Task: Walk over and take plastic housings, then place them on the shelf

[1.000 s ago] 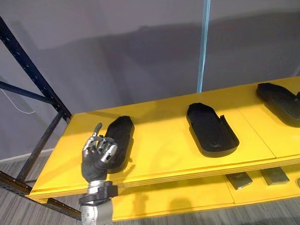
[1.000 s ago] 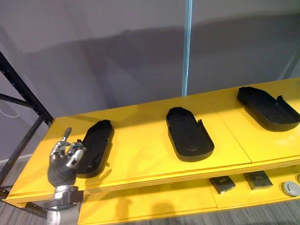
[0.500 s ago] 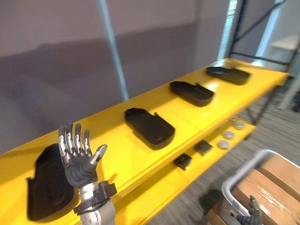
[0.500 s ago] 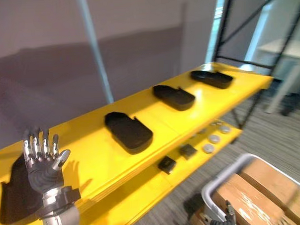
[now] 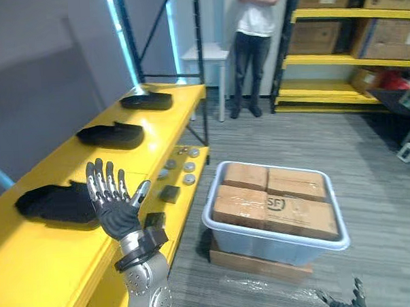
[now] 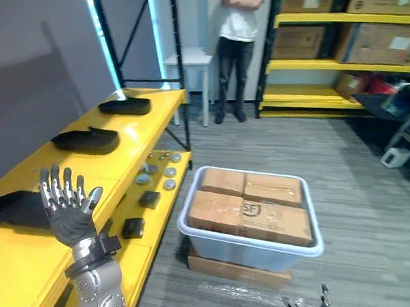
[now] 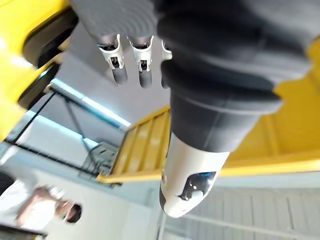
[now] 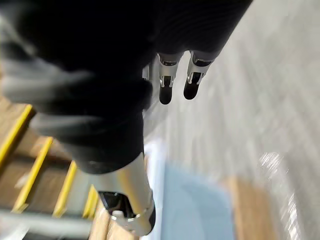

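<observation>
- Left hand [image 5: 115,210] is raised beside the yellow shelf board [image 5: 39,263]. Its fingers are straight and spread wide, and you hold nothing in it.
- Right hand [image 5: 349,301] hangs low near the floor, well apart from the shelf. Its own wrist view shows its fingers [image 8: 172,85] straight, with nothing between them.
- Four black moulded plastic housings lie in a row on the top board, three of them in view, well apart from one another.
  - Nearest housing [image 5: 54,201] in view is close by the left hand.
  - Middle housing [image 5: 110,134] is further along the board.
  - Far housing [image 5: 146,100] is near the shelf's end.
- Progress, as judged: four housings are set on the shelf and none is in hand. If more are to be shelved, you must walk over and fetch them. No supply of housings can be made out.
- Each housing is a low, long, matt black shell with a rounded outline, lying flat on the board. The finer form cannot be made out.
- Small grey round discs [image 5: 180,169] and small black blocks [image 5: 169,193] sit on the lower board.
- Beside the shelf, a pale grey plastic tote [image 5: 270,246] holds brown cardboard cartons [image 5: 272,199].
- At the aisle's far end stands a person [image 5: 254,36].
</observation>
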Controlling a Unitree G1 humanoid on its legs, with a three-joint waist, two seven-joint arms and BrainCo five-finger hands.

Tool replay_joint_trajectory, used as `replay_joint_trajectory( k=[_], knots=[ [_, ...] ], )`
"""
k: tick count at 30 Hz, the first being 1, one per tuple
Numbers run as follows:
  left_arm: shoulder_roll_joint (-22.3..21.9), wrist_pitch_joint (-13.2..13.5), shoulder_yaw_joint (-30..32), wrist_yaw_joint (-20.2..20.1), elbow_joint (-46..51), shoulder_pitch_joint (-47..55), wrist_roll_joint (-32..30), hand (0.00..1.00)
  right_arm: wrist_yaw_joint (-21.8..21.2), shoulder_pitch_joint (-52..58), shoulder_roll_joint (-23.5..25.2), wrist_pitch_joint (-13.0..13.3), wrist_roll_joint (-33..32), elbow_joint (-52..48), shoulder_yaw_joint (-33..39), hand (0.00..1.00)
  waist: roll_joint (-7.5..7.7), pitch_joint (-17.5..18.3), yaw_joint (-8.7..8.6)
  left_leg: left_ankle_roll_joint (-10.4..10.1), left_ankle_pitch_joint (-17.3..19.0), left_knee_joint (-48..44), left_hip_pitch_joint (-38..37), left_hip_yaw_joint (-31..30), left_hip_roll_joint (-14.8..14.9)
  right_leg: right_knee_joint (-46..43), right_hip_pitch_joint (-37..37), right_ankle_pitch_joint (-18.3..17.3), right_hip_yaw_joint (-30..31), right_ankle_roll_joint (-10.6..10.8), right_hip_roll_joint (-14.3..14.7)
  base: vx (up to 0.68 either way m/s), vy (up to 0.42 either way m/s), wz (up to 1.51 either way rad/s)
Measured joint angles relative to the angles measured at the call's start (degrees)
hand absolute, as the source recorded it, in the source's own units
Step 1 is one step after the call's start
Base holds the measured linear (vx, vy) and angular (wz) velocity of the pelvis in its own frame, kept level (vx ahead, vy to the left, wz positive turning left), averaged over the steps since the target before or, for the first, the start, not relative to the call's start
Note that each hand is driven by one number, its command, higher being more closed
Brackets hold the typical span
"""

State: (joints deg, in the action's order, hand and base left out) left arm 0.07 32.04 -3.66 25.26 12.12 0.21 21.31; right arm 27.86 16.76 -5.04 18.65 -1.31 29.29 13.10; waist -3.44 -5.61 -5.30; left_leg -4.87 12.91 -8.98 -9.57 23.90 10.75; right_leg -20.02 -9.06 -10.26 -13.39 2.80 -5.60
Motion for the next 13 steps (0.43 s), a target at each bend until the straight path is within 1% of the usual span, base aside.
replay_joint_trajectory(
  k=[1, 2, 3, 4, 5, 6, 7, 8, 9, 10, 11, 13],
  knots=[
    [-0.04, -0.57, 0.04, -0.52, -0.09, 0.11, 0.0, 0.0, -0.4, -0.12, -0.2, -0.02, -0.01, 0.7, 0.31, 0.0, -0.42, 0.28, 0.17, 1.05, -0.75, 0.0, 0.31, 0.12, 0.93, 3.73, 1.03, 2.2, 0.31, -0.64, 1.7, 0.1, -0.236, -0.76],
    [0.3, -1.51, 0.18, -0.97, -0.59, 0.09, -0.03, 0.0, -1.69, -0.17, -0.1, -0.34, -0.03, 1.1, 0.28, 0.0, -0.1, 0.56, 0.54, 1.68, -2.41, -0.13, 0.12, 1.44, 2.5, 10.42, 3.43, 5.57, 1.38, -1.75, 4.36, 0.06, -0.226, -0.75],
    [0.77, -3.48, 0.13, -1.4, -2.91, 0.03, 0.13, 0.0, -3.14, -0.32, -0.3, -0.86, -0.06, 1.29, 0.35, 0.0, 0.39, 1.01, 0.59, 1.46, -3.68, -0.49, -0.01, 2.44, 3.36, 15.83, 5.67, 8.59, 2.19, -2.28, 5.93, 0.05, -0.223, -0.65],
    [1.12, -4.86, 0.14, -2.01, -4.77, 0.05, 0.73, 0.0, -3.92, -0.21, -0.51, -1.51, -0.09, 1.58, 0.35, 0.0, 0.68, 1.16, 0.59, 1.52, -4.23, -0.56, 0.0, 2.66, 3.45, 18.33, 6.76, 10.04, 2.44, -2.46, 6.33, 0.05, -0.191, -0.43],
    [1.94, -7.62, 0.11, -3.15, -9.92, 0.04, 1.82, 0.0, -5.67, -0.7, -1.33, -2.93, -0.12, 3.12, 0.31, 0.0, 0.99, 1.27, 0.62, 2.02, -4.89, -0.84, 0.31, 2.69, 3.37, 22.0, 8.24, 12.25, 2.91, -2.6, 6.64, 0.06, -0.117, -0.28],
    [2.31, -9.82, 0.04, -3.79, -14.53, 0.06, 2.53, 0.0, -6.84, -1.35, -1.75, -4.09, -0.12, 4.79, 0.31, 0.0, 1.27, 1.1, 0.61, 1.79, -5.2, -0.79, 0.36, 2.63, 3.14, 23.91, 8.91, 13.28, 3.27, -2.77, 6.68, 0.06, -0.079, -0.24],
    [2.28, -12.75, -0.09, -4.93, -20.75, 0.11, 4.29, 0.0, -8.0, -2.04, -2.14, -5.55, -0.23, 7.62, 0.36, 0.0, 1.14, 1.12, 0.68, 1.74, -5.19, 0.18, 0.03, 2.32, 2.86, 24.78, 9.26, 13.86, 3.4, -2.84, 6.69, 0.03, -0.02, -0.08],
    [2.28, -13.95, -0.14, -5.53, -24.2, 0.1, 5.08, 0.0, -8.38, -2.26, -2.06, -6.34, -0.42, 9.08, 0.38, 0.0, 1.14, 1.13, 0.67, 1.82, -5.33, 1.01, -0.42, 2.11, 2.69, 24.78, 9.39, 13.96, 3.27, -2.86, 6.71, 0.01, 0.019, 0.06],
    [2.34, -16.18, -0.09, -6.25, -31.35, 0.16, 6.44, 0.0, -9.15, -2.42, -1.87, -7.7, -1.62, 11.97, 0.46, 0.0, 0.97, 1.14, 0.67, 1.38, -5.93, 2.13, -1.78, 2.27, 2.62, 24.8, 10.07, 14.34, 2.79, -2.96, 7.0, 0.0, 0.046, 0.16],
    [2.49, -16.88, 0.06, -7.22, -39.07, 0.47, 6.79, 0.0, -10.05, -2.47, -1.15, -8.76, -3.45, 15.15, 0.45, 0.0, 1.11, 0.92, 0.75, 0.84, -6.21, 2.49, -2.69, 2.31, 2.61, 24.85, 10.92, 14.89, 1.89, -2.81, 6.91, -0.02, 0.056, 0.19],
    [2.6, -17.3, 0.08, -7.71, -42.5, 0.85, 6.77, 0.0, -10.34, -2.4, -0.89, -9.07, -4.38, 16.8, 0.52, 0.0, 1.3, 0.88, 0.78, 0.54, -6.34, 2.6, -2.77, 2.27, 2.42, 24.87, 11.25, 14.98, 1.47, -2.67, 6.62, -0.04, 0.08, 0.21],
    [2.81, -20.23, 1.12, -9.51, -51.86, 2.39, 6.56, 0.0, -12.29, -2.53, -0.49, -10.37, -7.74, 22.58, 2.62, 0.0, 1.47, 0.6, 1.36, 0.1, -6.28, 2.85, -2.75, 2.19, 1.32, 25.29, 11.42, 15.41, 0.1, -1.97, 5.21, -0.06, 0.102, 0.21]
  ],
)
